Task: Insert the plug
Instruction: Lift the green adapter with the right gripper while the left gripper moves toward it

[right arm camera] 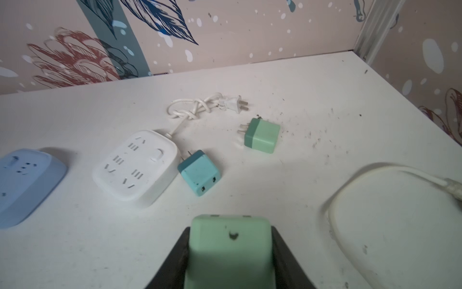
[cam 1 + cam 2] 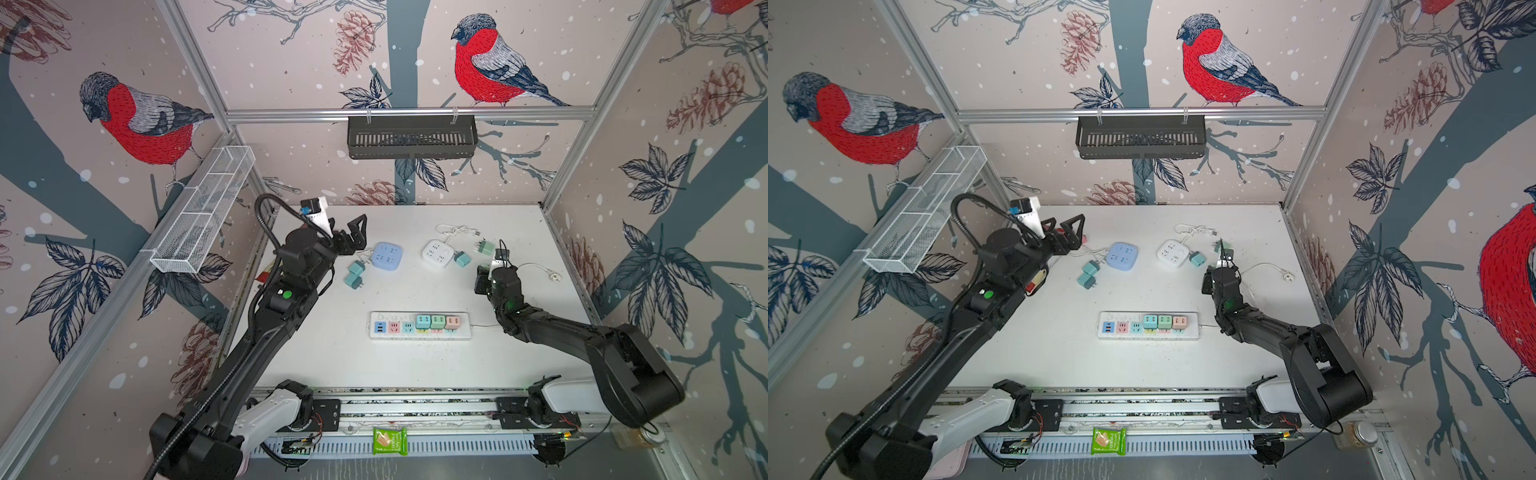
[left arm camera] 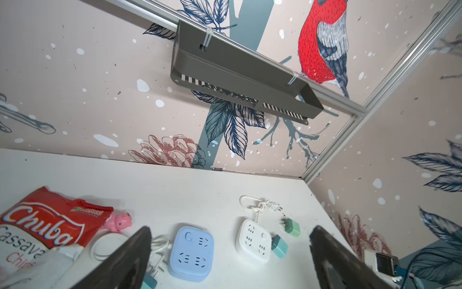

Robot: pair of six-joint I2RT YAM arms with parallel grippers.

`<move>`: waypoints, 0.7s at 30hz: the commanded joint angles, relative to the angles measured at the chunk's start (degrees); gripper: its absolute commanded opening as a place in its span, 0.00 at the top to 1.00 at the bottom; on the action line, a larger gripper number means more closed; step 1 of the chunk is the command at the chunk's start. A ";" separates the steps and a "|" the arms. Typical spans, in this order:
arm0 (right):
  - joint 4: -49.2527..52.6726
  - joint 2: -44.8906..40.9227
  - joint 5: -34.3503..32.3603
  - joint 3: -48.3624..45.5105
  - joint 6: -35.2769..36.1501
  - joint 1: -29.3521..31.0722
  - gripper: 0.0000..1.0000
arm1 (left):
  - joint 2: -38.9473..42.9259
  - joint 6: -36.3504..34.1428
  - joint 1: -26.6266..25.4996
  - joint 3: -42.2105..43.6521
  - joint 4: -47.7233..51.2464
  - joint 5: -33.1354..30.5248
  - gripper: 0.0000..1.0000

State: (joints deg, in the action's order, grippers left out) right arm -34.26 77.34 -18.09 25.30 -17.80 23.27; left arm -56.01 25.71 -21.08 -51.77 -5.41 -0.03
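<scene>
Fingers [image 3: 130,257] of left gripper [image 2: 352,237] spread wide, empty, hovering beside rounded blue square socket block [image 2: 386,256]. White square socket block [image 2: 437,253] sits right of it. Right gripper [image 1: 230,231] clamped on mint-green cube plug adapter [image 1: 228,252]. Adapter is squeezed between both black fingers [image 1: 175,260], poking past their tips, over white tabletop [image 1: 300,150], apart from long white power strip [image 2: 419,334].

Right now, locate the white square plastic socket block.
The white square socket block lies far-centre in both top views, right of the blue square socket block, a teal charger plug at its right edge.
</scene>
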 commanded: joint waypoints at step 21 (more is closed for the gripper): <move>-18.84 -9.45 3.15 -11.41 7.00 5.55 0.94 | -2.57 -1.52 -7.04 25.55 -25.76 0.50 0.03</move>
State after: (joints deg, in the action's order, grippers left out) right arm -48.84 68.99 -15.25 14.76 -11.97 28.47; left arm -58.98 27.51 -27.73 -26.68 -23.44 -5.41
